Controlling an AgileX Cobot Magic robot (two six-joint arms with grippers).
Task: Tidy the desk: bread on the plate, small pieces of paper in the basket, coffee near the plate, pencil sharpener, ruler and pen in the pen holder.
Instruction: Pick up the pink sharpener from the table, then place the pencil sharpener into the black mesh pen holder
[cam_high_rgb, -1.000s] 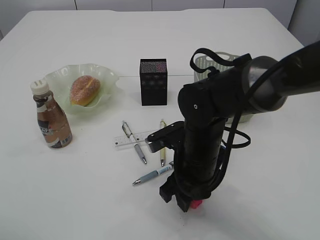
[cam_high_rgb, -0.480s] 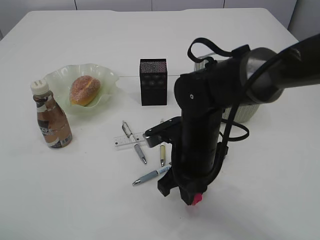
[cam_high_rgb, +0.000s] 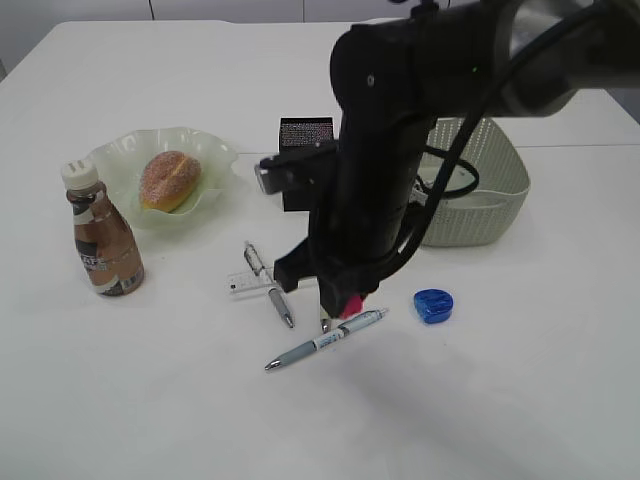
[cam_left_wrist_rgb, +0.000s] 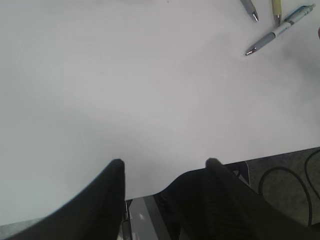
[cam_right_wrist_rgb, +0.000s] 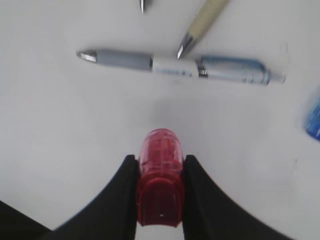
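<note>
My right gripper (cam_high_rgb: 346, 300) (cam_right_wrist_rgb: 159, 158) is shut on a red pencil sharpener (cam_right_wrist_rgb: 160, 150), held just above the desk (cam_high_rgb: 480, 400) beside a blue-grey pen (cam_high_rgb: 325, 340) (cam_right_wrist_rgb: 175, 65). A grey pen (cam_high_rgb: 270, 285), a clear ruler (cam_high_rgb: 245, 283) and a yellowish pen (cam_right_wrist_rgb: 207, 22) lie close by. The black pen holder (cam_high_rgb: 300, 135) stands partly hidden behind the arm. The bread (cam_high_rgb: 168, 180) lies on the green plate (cam_high_rgb: 110, 160), with the coffee (cam_high_rgb: 103, 235) next to it. My left gripper (cam_left_wrist_rgb: 165, 161) is open over bare desk. The small pieces of paper are out of view.
A blue pencil sharpener (cam_high_rgb: 433, 305) (cam_right_wrist_rgb: 314, 117) lies on the desk right of the pens. The grey-green basket (cam_high_rgb: 490, 190) stands at the back right, partly behind the right arm. The desk's near edge shows in the left wrist view.
My right gripper closed on the red pencil sharpener, lifted it and carried it back and to the left. The blue sharpener, hidden by the arm before, now shows.
</note>
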